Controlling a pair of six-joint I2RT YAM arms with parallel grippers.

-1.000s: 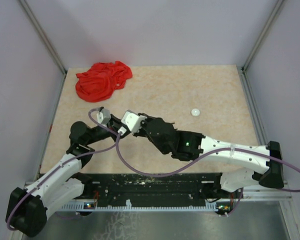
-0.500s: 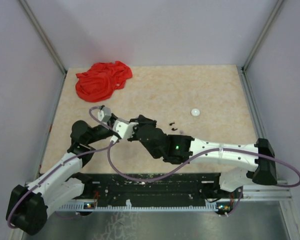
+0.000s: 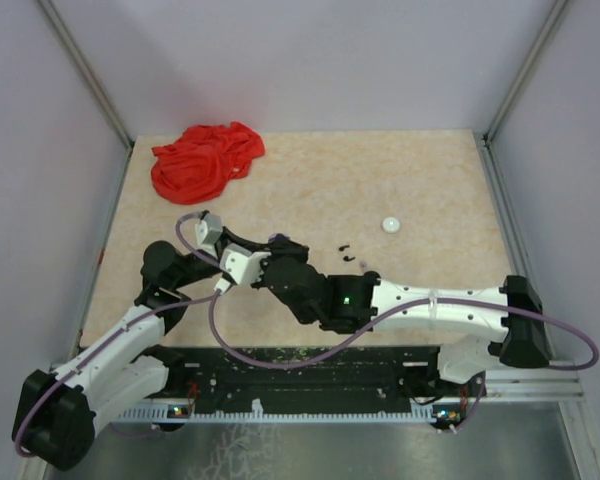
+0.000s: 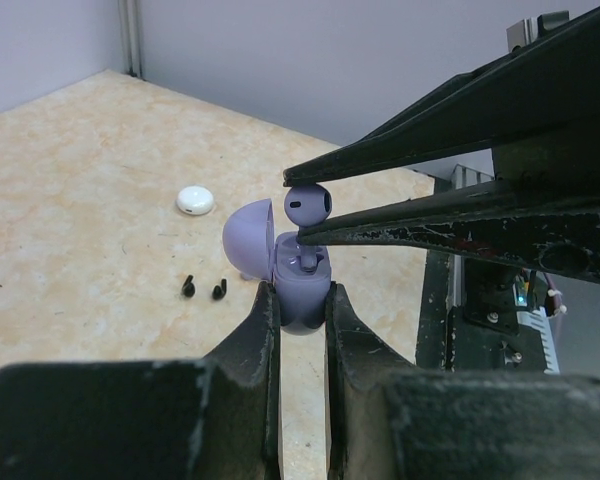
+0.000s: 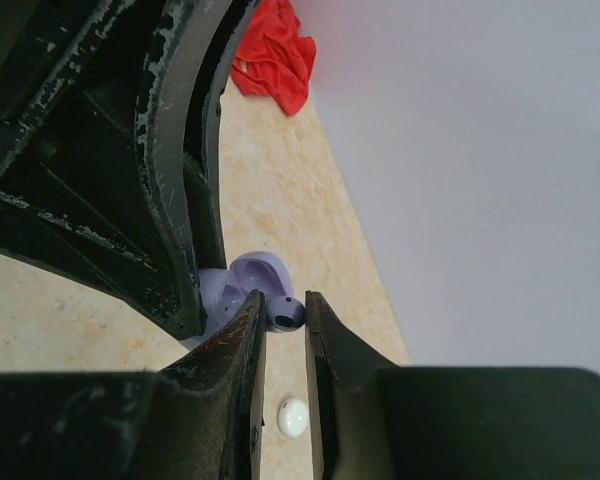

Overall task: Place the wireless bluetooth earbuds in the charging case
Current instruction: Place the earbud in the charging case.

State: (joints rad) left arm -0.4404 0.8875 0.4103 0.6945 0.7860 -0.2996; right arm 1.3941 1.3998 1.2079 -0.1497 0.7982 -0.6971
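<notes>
My left gripper (image 4: 300,290) is shut on the body of a lavender charging case (image 4: 300,305), which it holds upright with the lid (image 4: 248,240) open. A lavender bud stem (image 4: 310,262) shows in one slot. My right gripper (image 5: 285,300) is shut on a lavender earbud (image 5: 285,312). That earbud (image 4: 307,203) hangs just above the case opening. In the top view both grippers meet at the case (image 3: 276,240), left of centre. Two tiny black earbuds (image 4: 188,287) (image 4: 220,290) lie on the table beyond the case.
A small white round case (image 3: 391,225) lies right of centre, also in the wrist views (image 4: 195,200) (image 5: 293,416). A crumpled red cloth (image 3: 205,160) sits at the back left. Grey walls enclose the beige table (image 3: 420,180).
The right arm has swung left and nearer, carrying the lavender earbud over the held case. The two black earbuds, covered before, now show. The left arm has barely moved.
</notes>
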